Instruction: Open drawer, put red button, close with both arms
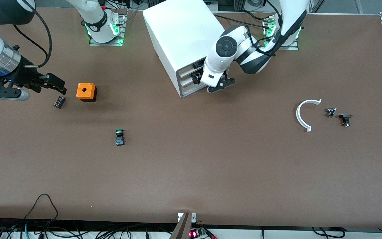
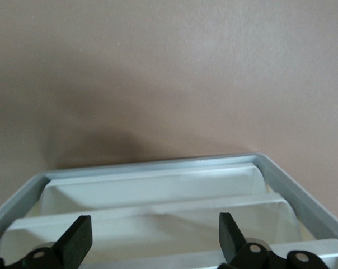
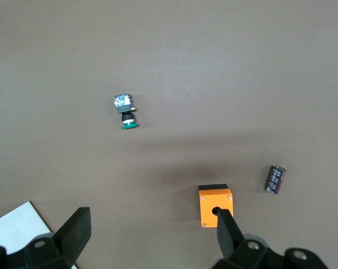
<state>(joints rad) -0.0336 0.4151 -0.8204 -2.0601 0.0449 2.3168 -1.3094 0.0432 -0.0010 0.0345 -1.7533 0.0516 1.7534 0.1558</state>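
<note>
The white cabinet [image 1: 177, 30] stands between the arms' bases, its three drawer fronts facing the front camera. The drawer [image 1: 187, 75], second-highest, looks flush with the others. My left gripper [image 1: 219, 85] is open and empty right at the drawer fronts. In the left wrist view its fingertips [image 2: 76, 238] stand wide apart over the stacked white trays [image 2: 158, 193]. My right gripper [image 1: 56, 83] is open and empty, up over the table at the right arm's end, beside an orange box [image 1: 86, 91]. The red button shows in no view.
A green-capped button [image 1: 119, 136] lies nearer the front camera than the orange box [image 3: 215, 206]. A dark cylinder [image 1: 59, 101] lies under my right gripper [image 3: 152, 238]. At the left arm's end lie a white curved piece [image 1: 302, 116] and two small dark parts [image 1: 345, 119].
</note>
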